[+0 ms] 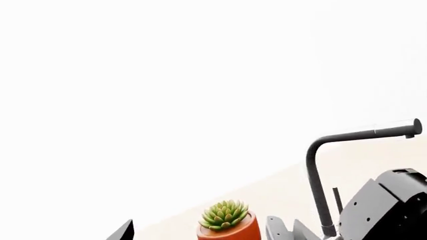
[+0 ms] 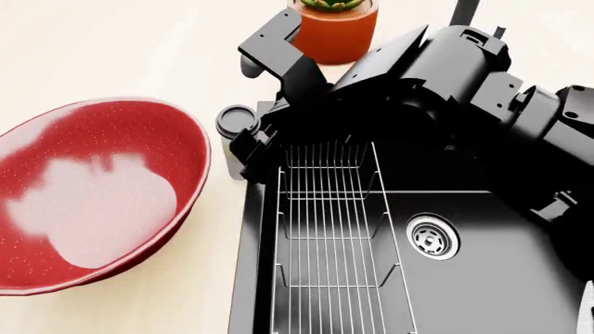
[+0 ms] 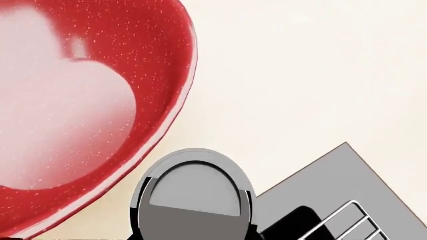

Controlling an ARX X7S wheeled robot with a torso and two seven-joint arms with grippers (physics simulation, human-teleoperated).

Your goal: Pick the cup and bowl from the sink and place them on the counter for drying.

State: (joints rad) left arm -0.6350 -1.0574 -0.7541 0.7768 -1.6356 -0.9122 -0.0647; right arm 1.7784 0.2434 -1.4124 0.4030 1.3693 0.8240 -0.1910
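The big speckled red bowl (image 2: 93, 202) rests on the pale counter (image 2: 121, 49) left of the black sink (image 2: 483, 278). The small cup (image 2: 236, 120) with its dark lid stands upright just off the sink's left rim, beside the bowl. My right arm reaches across the sink, and my right gripper (image 2: 249, 142) is shut on the cup. In the right wrist view the cup's lid (image 3: 193, 190) fills the lower middle, the right gripper (image 3: 195, 235) hugs both its sides, and the bowl (image 3: 73, 100) is close by. My left gripper (image 1: 200, 236) is open and holds nothing.
An orange pot with a succulent (image 2: 334, 31) stands on the counter behind the sink, also in the left wrist view (image 1: 230, 227). The dark gooseneck faucet (image 1: 320, 150) rises beside it. A wire rack (image 2: 330, 229) and a steel drain (image 2: 432, 236) lie in the basin.
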